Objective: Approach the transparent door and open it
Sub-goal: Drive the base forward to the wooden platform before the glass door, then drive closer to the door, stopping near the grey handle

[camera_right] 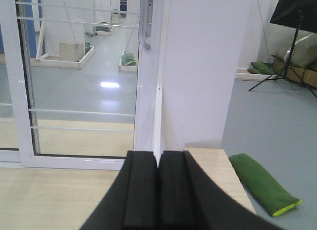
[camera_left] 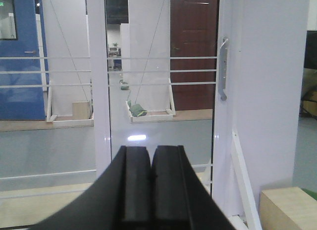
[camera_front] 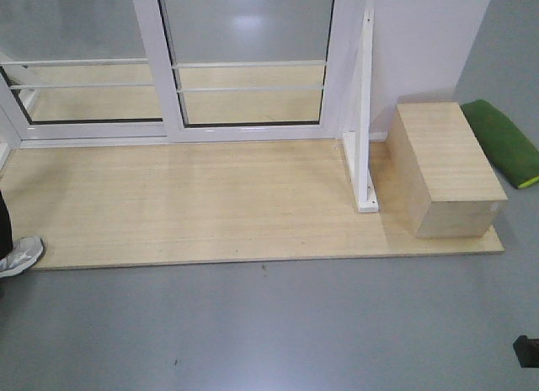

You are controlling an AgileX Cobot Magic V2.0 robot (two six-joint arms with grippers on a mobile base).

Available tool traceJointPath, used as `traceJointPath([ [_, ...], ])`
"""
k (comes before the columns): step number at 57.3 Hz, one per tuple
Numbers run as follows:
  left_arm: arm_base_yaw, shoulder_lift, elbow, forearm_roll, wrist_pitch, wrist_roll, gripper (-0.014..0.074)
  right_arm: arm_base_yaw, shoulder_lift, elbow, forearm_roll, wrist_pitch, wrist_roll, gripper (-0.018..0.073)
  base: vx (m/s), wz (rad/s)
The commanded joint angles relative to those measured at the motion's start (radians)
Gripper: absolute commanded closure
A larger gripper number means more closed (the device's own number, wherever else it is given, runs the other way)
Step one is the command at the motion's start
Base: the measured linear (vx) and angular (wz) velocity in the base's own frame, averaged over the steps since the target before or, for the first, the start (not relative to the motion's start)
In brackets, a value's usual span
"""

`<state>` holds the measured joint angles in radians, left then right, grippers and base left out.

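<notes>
The transparent door (camera_front: 248, 37) stands closed at the back of a wooden platform, its clear glass crossed by thin white bars. In the left wrist view the door's glass (camera_left: 163, 116) is straight ahead, and its curved grey handle (camera_left: 224, 69) sits on the right stile, above and to the right of my left gripper (camera_left: 151, 155). That gripper is shut and empty, some way from the door. The right wrist view shows the handle (camera_right: 144, 22) at the top, left of a white wall. My right gripper (camera_right: 158, 160) is shut and empty, pointing at the door's right stile.
A white triangular brace post (camera_front: 365, 113) stands right of the door. Beside it are a wooden box (camera_front: 446, 168) and a green cushion (camera_front: 505, 138). The pale wooden platform (camera_front: 210, 197) lies in front of the door. A person's shoe (camera_front: 18, 256) shows at the left edge.
</notes>
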<state>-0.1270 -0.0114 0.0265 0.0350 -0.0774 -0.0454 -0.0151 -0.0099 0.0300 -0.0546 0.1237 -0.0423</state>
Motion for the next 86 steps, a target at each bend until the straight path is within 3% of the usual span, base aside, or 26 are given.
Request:
traceJointPath([
  [1, -0.003, 0.007, 0.031, -0.011, -0.084, -0.008, 0.0602, -0.003, -0.014, 0.013, -0.003, -0.087, -0.001, 0.0567, 0.54, 0.11],
  [86, -0.003, 0.007, 0.031, -0.011, -0.084, -0.008, 0.0602, -0.003, -0.014, 0.013, -0.003, -0.087, -0.001, 0.0567, 0.42, 0.00],
])
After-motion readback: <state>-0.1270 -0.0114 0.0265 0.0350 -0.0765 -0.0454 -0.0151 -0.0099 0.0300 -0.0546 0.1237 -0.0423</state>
